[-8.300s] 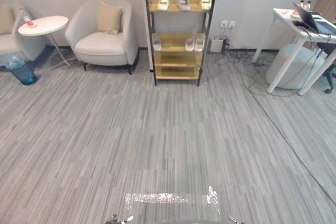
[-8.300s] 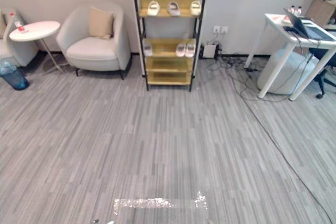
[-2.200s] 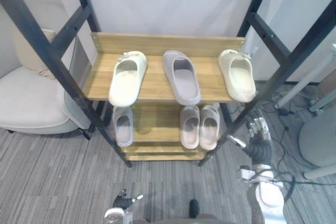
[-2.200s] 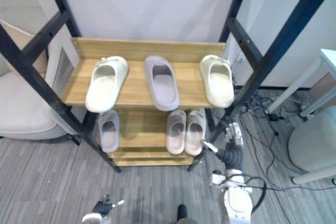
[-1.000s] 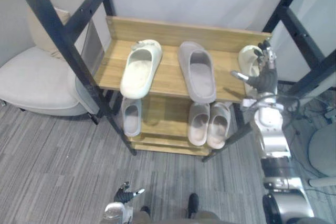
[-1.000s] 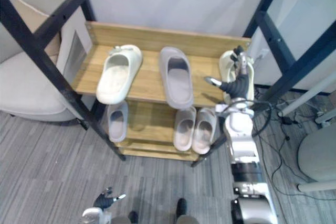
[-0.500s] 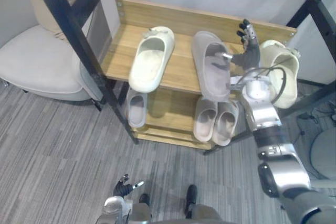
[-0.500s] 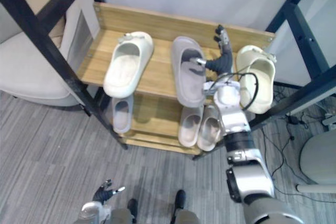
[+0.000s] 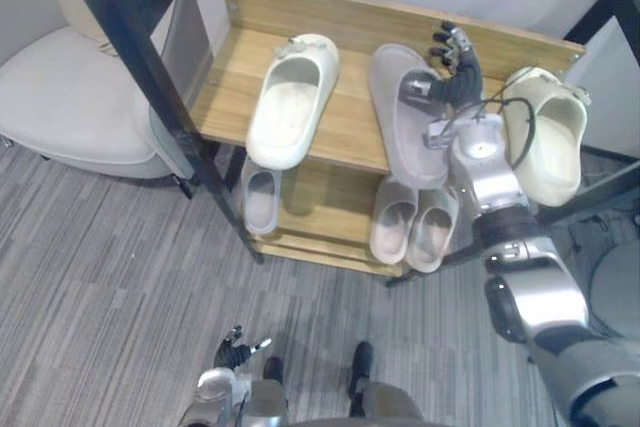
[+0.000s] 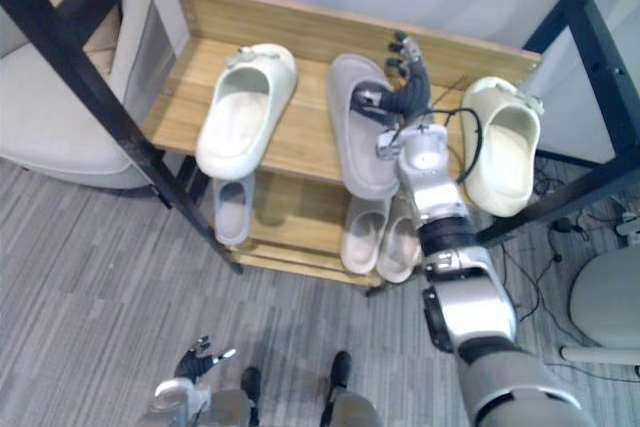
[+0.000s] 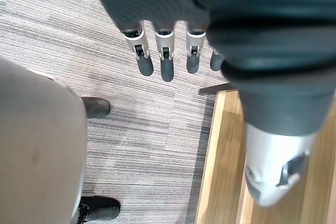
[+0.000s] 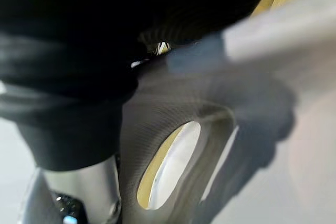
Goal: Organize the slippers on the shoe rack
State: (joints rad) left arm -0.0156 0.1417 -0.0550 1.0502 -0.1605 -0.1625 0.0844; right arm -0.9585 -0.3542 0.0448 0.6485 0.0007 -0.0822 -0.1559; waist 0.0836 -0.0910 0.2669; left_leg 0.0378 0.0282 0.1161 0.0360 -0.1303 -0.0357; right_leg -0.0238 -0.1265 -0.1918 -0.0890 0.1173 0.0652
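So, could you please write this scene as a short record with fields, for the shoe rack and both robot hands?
top shelf of shoe rack: left cream slipper, middle grey slipper, right cream slipper
lower shelf: lower grey slipper at left, pale pair at right
right robot hand: on the middle grey slipper, thumb at its opening, fingers still mostly spread beside its right side
left robot hand: low over the floor, fingers straight, holding nothing
beside rack: armchair, on the robot's left
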